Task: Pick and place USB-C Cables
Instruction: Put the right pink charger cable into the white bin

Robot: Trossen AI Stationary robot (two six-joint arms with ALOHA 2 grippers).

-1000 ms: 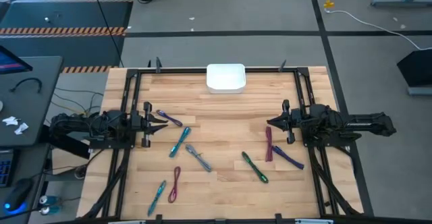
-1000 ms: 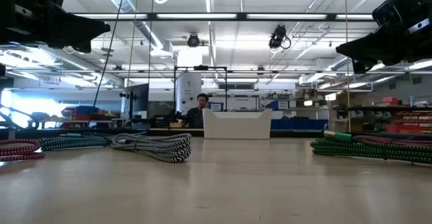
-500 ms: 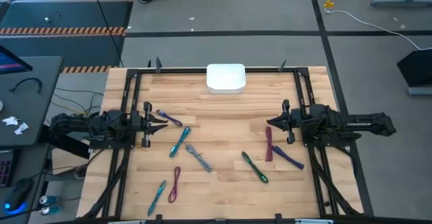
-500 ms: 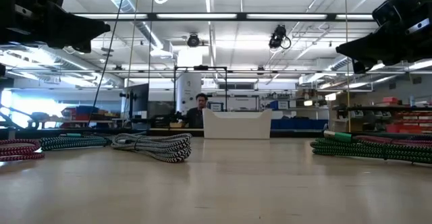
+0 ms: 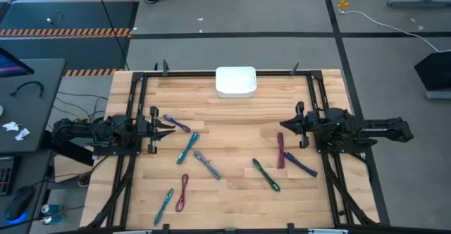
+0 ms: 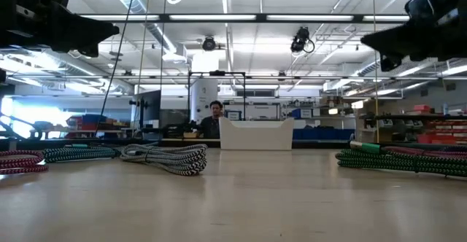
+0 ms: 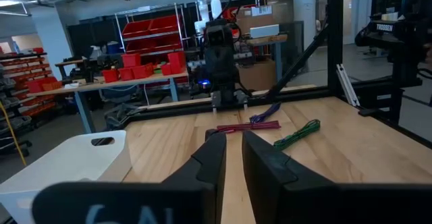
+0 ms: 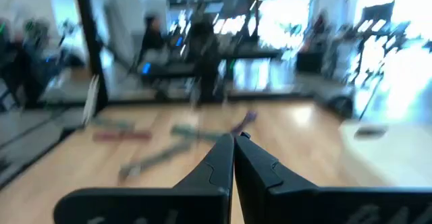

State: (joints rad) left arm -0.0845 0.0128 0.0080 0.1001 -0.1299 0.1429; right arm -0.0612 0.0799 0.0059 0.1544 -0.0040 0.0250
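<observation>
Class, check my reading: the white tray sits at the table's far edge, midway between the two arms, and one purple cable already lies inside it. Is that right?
Not quite. The white tray does sit at the far edge, midway between the arms, but it holds no cable. The high view shows the purple cable on the wood near the left gripper.

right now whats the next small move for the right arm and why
Probably raise the right gripper, draw it back from the maroon cable and open its fingers. In the high view that cable lies nearest its tip, with a purple cable beside it. The gripper holds nothing, its fingers look shut, and it hangs above the table. The left gripper waits at the left side, also empty.
</observation>
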